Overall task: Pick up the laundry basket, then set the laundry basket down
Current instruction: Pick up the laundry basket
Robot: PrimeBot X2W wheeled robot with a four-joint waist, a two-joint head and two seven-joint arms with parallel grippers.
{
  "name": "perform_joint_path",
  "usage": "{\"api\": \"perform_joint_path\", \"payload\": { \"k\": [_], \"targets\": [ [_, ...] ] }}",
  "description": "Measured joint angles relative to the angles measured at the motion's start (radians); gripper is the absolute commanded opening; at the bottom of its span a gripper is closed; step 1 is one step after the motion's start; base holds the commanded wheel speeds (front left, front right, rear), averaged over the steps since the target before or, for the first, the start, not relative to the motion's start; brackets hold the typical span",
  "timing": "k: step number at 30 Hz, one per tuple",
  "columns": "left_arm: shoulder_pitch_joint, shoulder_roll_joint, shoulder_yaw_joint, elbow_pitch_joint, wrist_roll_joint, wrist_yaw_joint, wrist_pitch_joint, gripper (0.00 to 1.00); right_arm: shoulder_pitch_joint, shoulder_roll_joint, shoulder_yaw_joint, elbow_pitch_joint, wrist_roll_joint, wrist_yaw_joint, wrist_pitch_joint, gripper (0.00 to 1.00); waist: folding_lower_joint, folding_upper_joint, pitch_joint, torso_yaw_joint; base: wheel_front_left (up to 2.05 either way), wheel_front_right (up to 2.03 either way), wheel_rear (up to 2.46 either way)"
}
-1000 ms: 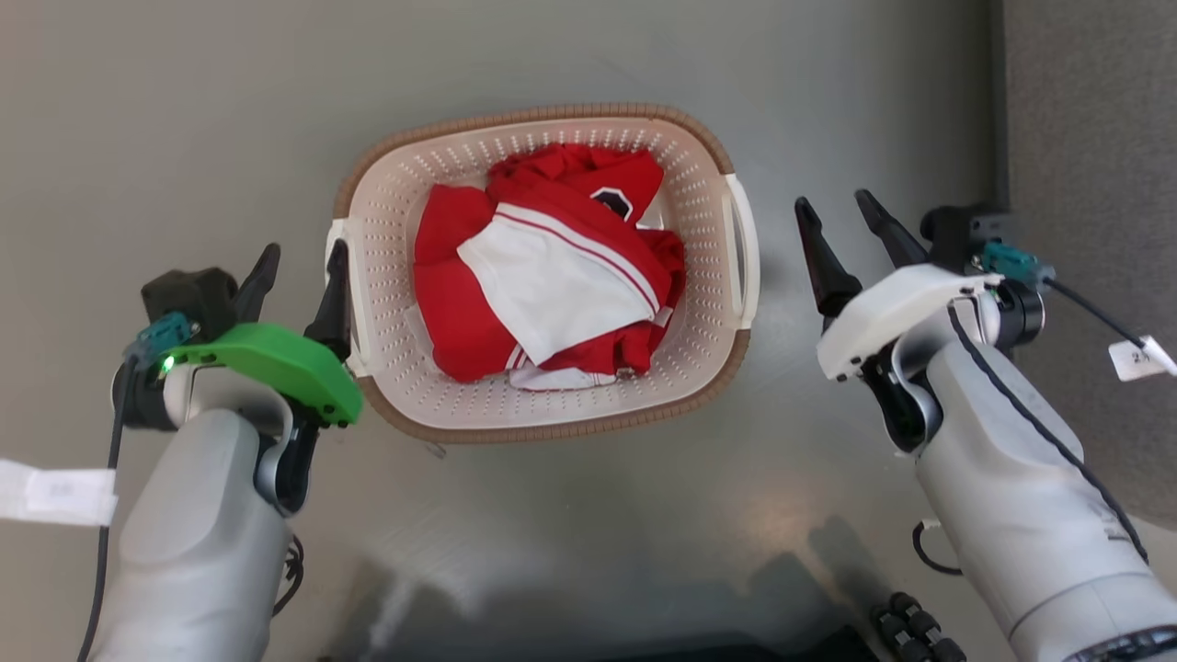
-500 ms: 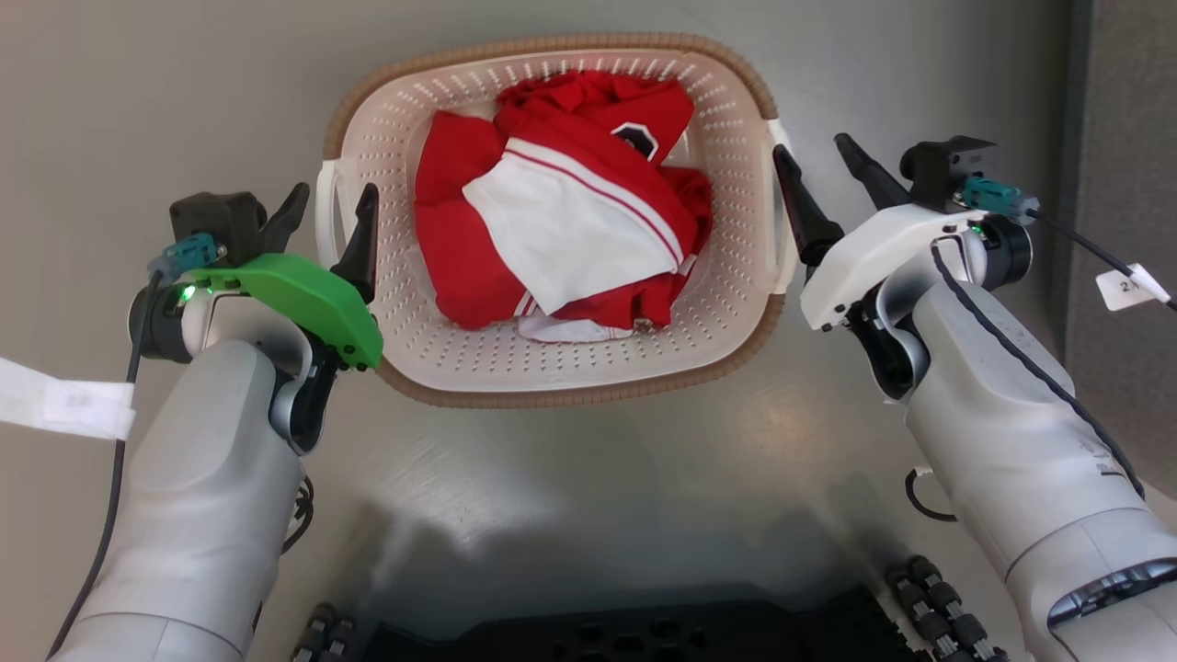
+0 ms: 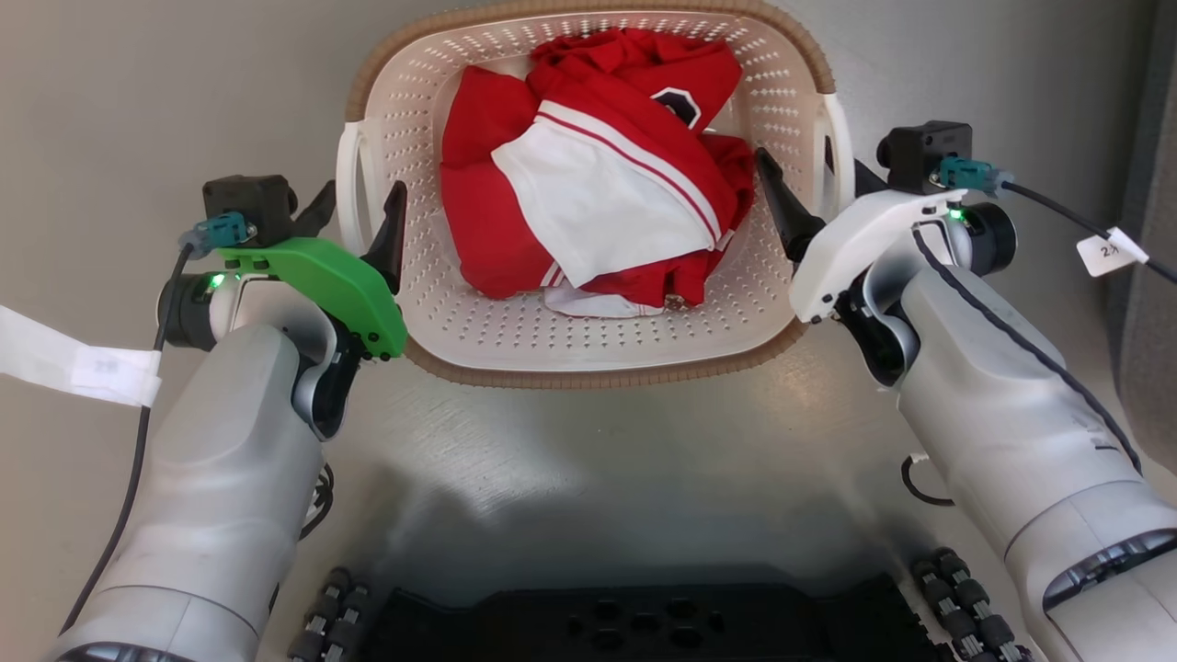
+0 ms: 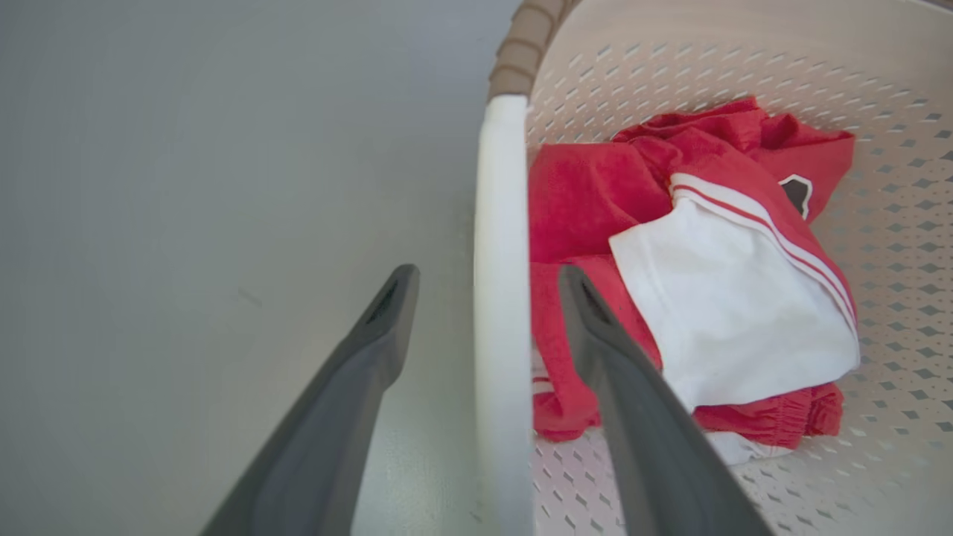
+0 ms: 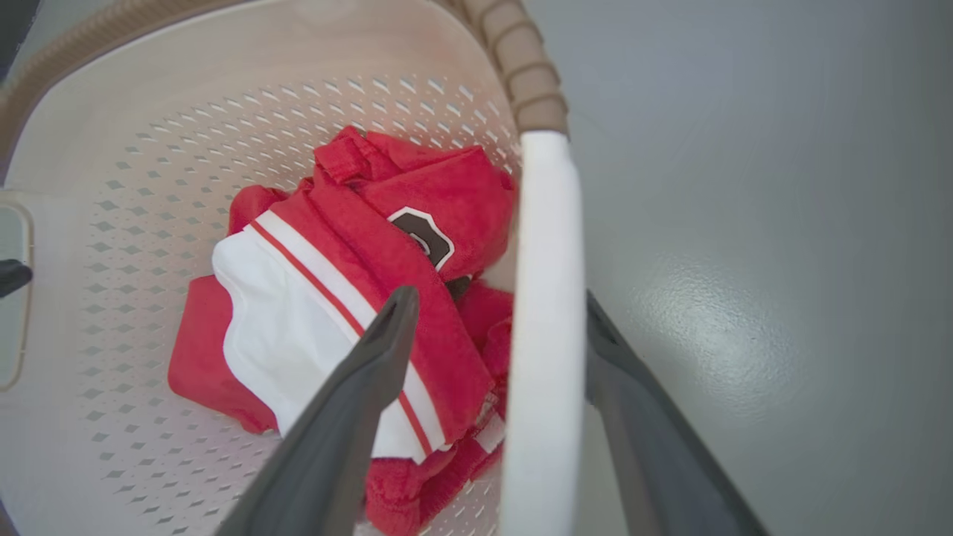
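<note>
Basket (image 3: 515, 324), left gripper (image 3: 361, 191), right gripper (image 3: 809, 167) astride handles (image 4: 502, 223)

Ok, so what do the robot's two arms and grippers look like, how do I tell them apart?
Both arms are pale grey with long, dark, tapering gripper fingers. The left gripper carries a green cover, the right gripper a white cover. Each wrist has a black block, a teal connector, a black cable and a white paper tag.
</note>
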Motion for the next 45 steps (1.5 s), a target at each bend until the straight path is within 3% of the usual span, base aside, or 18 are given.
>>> {"api": "perform_joint_path", "payload": {
  "k": [1,2,3,4,5,7,22,34,45],
  "targets": [
    [-0.001,0.000,-0.006,0.006,-0.005,0.000,0.000,0.73,-0.005,0.000,0.005,0.003,0.008,0.000,0.000,0.96,0.0000,0.0000,0.001,0.002,0.00,0.00,0.00],
    [-0.003,0.000,-0.012,0.011,-0.011,0.000,0.000,0.52,-0.008,0.000,0.008,0.005,0.015,0.000,0.000,0.84,0.0000,0.0000,0.002,0.004,0.00,0.00,0.00],
    [-0.005,0.000,-0.017,0.012,-0.016,0.000,0.000,0.35,-0.010,0.000,0.011,0.010,0.018,0.000,0.000,0.62,0.0000,0.0000,0.003,0.005,0.00,0.00,0.00],
    [-0.008,0.000,-0.021,0.013,-0.018,0.000,0.000,0.04,-0.013,0.000,0.014,0.015,0.022,0.000,0.000,0.46,0.0000,0.0000,0.004,0.007,0.00,0.00,0.00],
    [-0.011,0.000,-0.025,0.013,-0.023,0.000,0.000,0.00,-0.015,-0.001,0.018,0.021,0.023,0.000,0.000,0.39,0.0000,0.0000,0.004,0.008,0.00,0.00,0.00],
    [-0.013,0.000,-0.037,0.015,-0.041,0.000,0.000,0.00,-0.025,-0.005,0.023,0.030,0.027,0.000,0.000,0.00,0.0000,0.0000,0.004,0.010,0.00,0.00,0.00],
    [-0.014,-0.002,-0.109,0.051,-0.107,0.000,-0.012,0.00,-0.035,-0.007,0.072,0.070,0.095,-0.010,-0.012,0.00,0.0000,0.0000,-0.049,0.008,0.00,0.00,0.00],
    [-0.008,-0.006,-0.161,0.109,-0.165,0.000,0.016,0.00,-0.002,-0.001,0.107,0.124,0.156,-0.009,-0.010,0.00,-0.0001,0.0000,-0.174,-0.005,0.00,0.00,0.00],
    [0.049,0.001,-0.197,0.143,-0.207,0.000,0.067,0.00,0.085,-0.002,0.175,0.077,0.321,-0.010,0.111,0.00,-0.0001,0.0000,-0.324,-0.030,0.00,0.00,0.00]
  ]
}}
